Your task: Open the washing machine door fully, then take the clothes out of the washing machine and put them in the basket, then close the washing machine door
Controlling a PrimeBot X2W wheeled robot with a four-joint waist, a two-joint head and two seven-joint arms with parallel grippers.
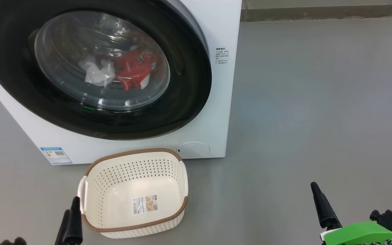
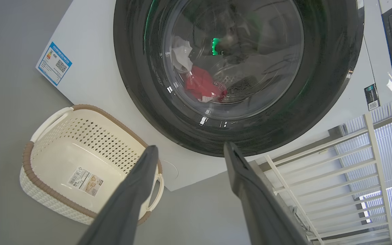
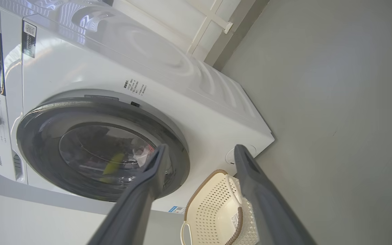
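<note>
Grey floor (image 1: 318, 102) stretching right, washing machine door (image 1: 19, 68) shut, basket (image 1: 131, 170) just before it, both jaws wide

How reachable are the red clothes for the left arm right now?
Probably not: the round black-rimmed glass door stands between the open left fingers and the red fabric clothes.

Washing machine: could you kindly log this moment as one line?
door: not fully open | clothes: behind door | basket: empty | left gripper: open, empty | right gripper: open, empty
</note>
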